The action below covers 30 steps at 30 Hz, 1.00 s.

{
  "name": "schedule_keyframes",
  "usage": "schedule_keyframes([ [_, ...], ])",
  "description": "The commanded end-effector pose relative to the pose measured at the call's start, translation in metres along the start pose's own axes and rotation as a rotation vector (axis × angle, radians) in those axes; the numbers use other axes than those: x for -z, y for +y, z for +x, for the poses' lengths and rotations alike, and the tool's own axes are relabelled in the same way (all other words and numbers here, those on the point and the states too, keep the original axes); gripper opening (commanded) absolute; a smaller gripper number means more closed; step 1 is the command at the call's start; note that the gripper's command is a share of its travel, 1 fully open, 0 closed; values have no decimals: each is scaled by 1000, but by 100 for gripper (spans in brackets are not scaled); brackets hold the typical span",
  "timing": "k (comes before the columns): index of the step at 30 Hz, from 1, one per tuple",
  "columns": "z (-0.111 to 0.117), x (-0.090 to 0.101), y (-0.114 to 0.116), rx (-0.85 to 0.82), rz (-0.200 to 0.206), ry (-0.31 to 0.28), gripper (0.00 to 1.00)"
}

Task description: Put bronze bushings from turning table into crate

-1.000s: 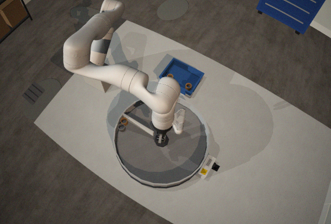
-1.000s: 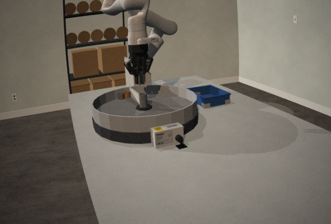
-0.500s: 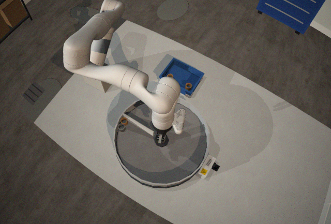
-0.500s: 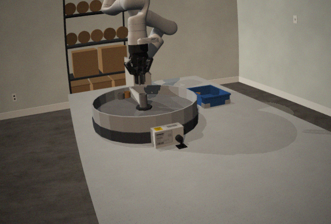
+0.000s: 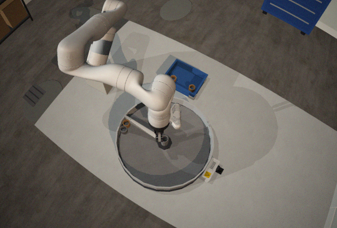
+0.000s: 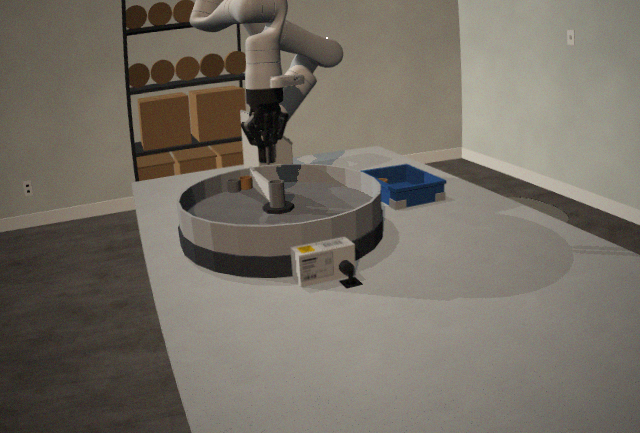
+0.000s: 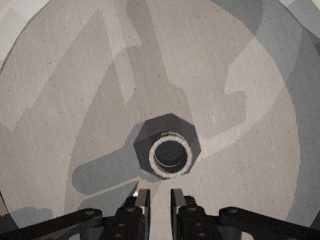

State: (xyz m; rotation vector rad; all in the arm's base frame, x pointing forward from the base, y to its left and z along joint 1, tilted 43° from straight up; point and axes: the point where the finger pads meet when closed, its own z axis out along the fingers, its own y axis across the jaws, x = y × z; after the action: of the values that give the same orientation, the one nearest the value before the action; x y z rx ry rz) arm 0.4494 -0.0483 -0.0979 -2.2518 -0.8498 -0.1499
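Observation:
My gripper (image 5: 159, 137) (image 6: 267, 161) (image 7: 160, 203) is narrowly open and empty. It hangs above the middle of the turning table (image 5: 144, 162) (image 6: 222, 208) (image 7: 225, 65), beside a grey hollow cylinder (image 5: 165, 141) (image 6: 277, 194) (image 7: 188, 164) on a dark base. A bronze bushing (image 5: 126, 126) (image 6: 246, 183) stands on the turning table near its rim, close beside a steel bushing (image 5: 124, 132) (image 6: 233, 186). The blue crate (image 5: 187, 74) (image 6: 413, 195) holds two bronze bushings, one near its left wall (image 5: 173, 80) and one near its front corner (image 5: 191, 90).
A pale bar (image 5: 140, 125) (image 6: 261, 180) runs from the rim near the bushings towards the centre. A raised wall (image 5: 165, 188) (image 6: 258, 238) rings the turning table. A white box (image 5: 211, 168) (image 6: 323, 264) stands outside it, with a small black part (image 5: 219, 169) (image 6: 347, 268) alongside.

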Motion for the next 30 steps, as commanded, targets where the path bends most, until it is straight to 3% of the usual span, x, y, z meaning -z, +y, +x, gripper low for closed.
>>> schedule_keyframes([
  [1, -7, 3, 0, -5, 0, 15, 14],
  [10, -7, 3, 0, -5, 0, 15, 14],
  [15, -38, -2, -19, 206, -2, 14, 14],
  [27, -38, -2, -19, 206, -2, 14, 14],
  [30, -57, -6, -31, 332, -2, 13, 14],
])
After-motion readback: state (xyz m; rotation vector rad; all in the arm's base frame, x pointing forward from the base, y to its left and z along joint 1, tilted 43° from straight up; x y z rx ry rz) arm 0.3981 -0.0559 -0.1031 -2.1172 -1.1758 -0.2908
